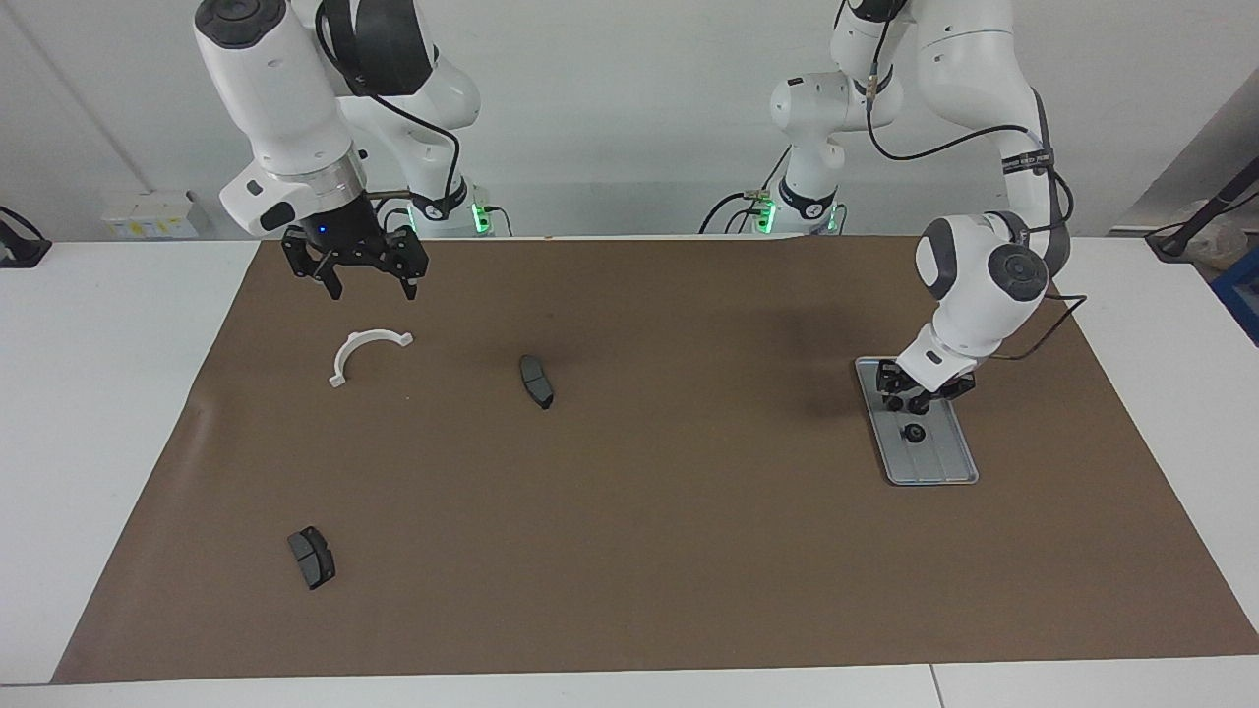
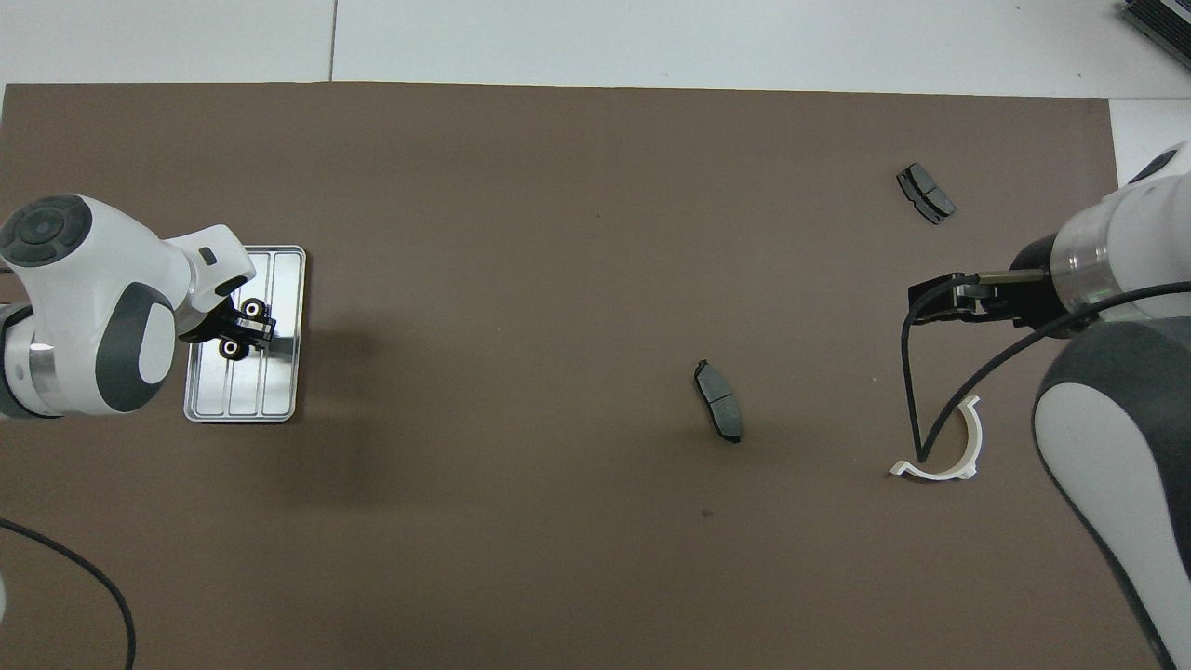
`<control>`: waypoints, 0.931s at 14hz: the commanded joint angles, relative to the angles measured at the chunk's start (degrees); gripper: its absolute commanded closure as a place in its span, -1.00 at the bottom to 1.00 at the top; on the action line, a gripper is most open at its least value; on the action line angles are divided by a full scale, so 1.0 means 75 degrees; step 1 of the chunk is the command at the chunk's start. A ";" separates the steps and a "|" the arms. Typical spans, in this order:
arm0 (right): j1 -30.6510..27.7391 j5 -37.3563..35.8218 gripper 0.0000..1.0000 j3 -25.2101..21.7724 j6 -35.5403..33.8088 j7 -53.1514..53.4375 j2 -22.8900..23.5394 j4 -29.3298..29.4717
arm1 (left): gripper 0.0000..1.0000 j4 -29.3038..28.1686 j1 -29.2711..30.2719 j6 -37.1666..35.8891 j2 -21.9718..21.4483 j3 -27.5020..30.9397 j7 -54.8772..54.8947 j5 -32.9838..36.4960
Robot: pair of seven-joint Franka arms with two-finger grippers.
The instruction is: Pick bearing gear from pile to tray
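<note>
- I count two arms. The left pincer (image 1: 917,394) hangs low over the tray (image 1: 949,469), at about the tray's middle.
- The left pincer looks released, its tips apart, and I see nothing gripped between them.
- I count two small black round gears on the tray in the overhead view: both sit close to the pincer's fingers, one on each side. In the facing view three gears show (image 1: 915,433), two of them right by the pincer's tips.
- One tray, silver-grey with ribs, lies on the brown mat (image 1: 649,511) toward the left arm's end of the tabletop (image 1: 98,413).
- The right pincer (image 1: 356,276) waits in the air with its fingers spread wide and empty, near the white half-ring (image 1: 362,351).
- I count one white half-ring, lying toward the right arm's end.
- I count two dark grey pads: one (image 1: 536,381) near the mat's middle, one (image 1: 311,557) farther from the robots, toward the right arm's end.
</note>
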 commanded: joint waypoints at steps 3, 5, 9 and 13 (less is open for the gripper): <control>-0.0138 0.0228 -1.00 0.0052 0.0121 -0.0282 -0.0143 -0.0140 | -1.00 0.2409 -0.0069 -0.2367 -0.0018 0.0059 0.0007 -0.0683; -0.0138 0.0228 -1.00 0.0052 0.0132 -0.0282 -0.0143 -0.0140 | -1.00 0.3008 -0.0116 -0.3105 -0.0076 0.0048 -0.0121 -0.0696; -0.0138 0.0228 -1.00 0.0052 0.0132 -0.0282 -0.0143 -0.0140 | -1.00 0.3515 -0.0139 -0.3695 -0.0554 -0.0046 -0.0403 -0.0673; -0.0138 0.0228 -1.00 0.0052 0.0109 -0.0282 -0.0155 -0.0152 | -1.00 0.3469 -0.0140 -0.4022 -0.1130 -0.0058 -0.0403 -0.0602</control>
